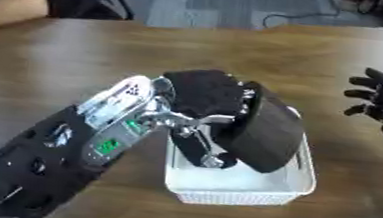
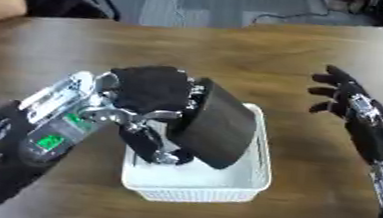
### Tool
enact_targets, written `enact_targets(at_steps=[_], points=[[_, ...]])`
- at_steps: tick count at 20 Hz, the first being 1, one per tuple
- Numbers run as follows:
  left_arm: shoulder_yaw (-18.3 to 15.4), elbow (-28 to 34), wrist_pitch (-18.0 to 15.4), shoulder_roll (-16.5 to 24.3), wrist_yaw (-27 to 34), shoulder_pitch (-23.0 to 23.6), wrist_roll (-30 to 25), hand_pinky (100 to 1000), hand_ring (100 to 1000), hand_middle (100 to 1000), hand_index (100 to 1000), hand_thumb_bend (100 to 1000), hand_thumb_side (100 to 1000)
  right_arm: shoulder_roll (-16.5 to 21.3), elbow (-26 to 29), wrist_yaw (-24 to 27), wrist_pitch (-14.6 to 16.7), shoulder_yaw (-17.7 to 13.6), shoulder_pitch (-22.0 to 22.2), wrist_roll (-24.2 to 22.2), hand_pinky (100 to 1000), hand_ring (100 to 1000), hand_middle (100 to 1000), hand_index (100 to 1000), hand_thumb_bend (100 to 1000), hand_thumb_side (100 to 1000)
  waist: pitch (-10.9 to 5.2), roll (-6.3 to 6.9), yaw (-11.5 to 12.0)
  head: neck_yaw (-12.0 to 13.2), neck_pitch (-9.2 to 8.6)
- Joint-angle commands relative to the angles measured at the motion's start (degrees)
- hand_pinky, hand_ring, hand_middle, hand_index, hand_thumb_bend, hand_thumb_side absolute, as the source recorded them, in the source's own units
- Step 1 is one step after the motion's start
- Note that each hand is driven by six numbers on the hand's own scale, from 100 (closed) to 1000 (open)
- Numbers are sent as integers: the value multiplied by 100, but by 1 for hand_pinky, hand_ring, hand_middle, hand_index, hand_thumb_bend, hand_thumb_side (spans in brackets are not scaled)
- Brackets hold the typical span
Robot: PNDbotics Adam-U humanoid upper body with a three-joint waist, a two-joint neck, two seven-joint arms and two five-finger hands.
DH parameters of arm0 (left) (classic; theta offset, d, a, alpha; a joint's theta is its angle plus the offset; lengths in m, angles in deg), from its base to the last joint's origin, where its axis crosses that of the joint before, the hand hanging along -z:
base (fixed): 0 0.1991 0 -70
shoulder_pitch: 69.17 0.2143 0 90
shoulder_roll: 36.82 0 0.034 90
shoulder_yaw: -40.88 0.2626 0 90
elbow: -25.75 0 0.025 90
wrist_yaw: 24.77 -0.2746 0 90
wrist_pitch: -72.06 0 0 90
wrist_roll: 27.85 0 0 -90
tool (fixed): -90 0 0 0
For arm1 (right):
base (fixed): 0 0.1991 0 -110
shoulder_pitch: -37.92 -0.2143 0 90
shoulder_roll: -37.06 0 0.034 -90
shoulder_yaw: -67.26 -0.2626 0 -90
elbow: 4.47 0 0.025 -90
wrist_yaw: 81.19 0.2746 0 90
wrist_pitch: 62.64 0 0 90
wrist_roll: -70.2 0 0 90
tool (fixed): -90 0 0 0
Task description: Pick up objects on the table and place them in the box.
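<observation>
My left hand (image 1: 198,94) reaches in from the lower left and is shut on a large black rounded object (image 1: 267,131), with fingers curled over its top and the thumb below. The object hangs tilted above the white box (image 1: 240,191). My right hand (image 2: 341,95) is off to the right above the wooden table, apart from the box, with its fingers spread and relaxed. The box floor under the object is mostly hidden.
The box stands on a brown wooden table (image 1: 77,55). A person's bare arm (image 1: 16,1) rests at the far left edge of the table, beside a black chair. Cables lie on the grey floor beyond the table.
</observation>
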Motion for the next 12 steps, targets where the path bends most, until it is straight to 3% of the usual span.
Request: enact_targets(at_steps=[1,4,5,6,8,12], points=[[-102,283,79,148,119,-117,-115,100,100,100,194,100,253,62,87,-17,4,-24,-49,2,656,826,862,1000,100,1000,-131,-29,3,18,-38],[-95,277,119,180,123,-111,-227,100,100,100,216,100,249,61,85,-16,9,-21,-49,2,656,826,862,1000,100,1000,-134,-36,-1,28,-37],[-81,249,119,192,97,-112,-305,100,100,104,304,100,237,60,86,-14,9,-21,-49,2,656,826,862,1000,100,1000,-137,-36,-3,29,-38],[-62,216,92,204,51,-115,-424,100,100,250,435,100,192,60,87,-12,10,-21,-50,2,656,826,862,1000,100,1000,-139,-36,-5,33,-42],[-34,137,-47,225,-45,-112,-760,100,100,414,571,100,164,56,90,-6,10,-21,-56,3,656,826,862,1000,100,1000,-142,-39,-4,36,-49],[-94,47,-215,239,-100,-95,-1070,100,100,457,576,100,166,59,89,-9,8,-20,-54,6,656,826,862,1000,100,1000,-137,-47,7,36,-45]])
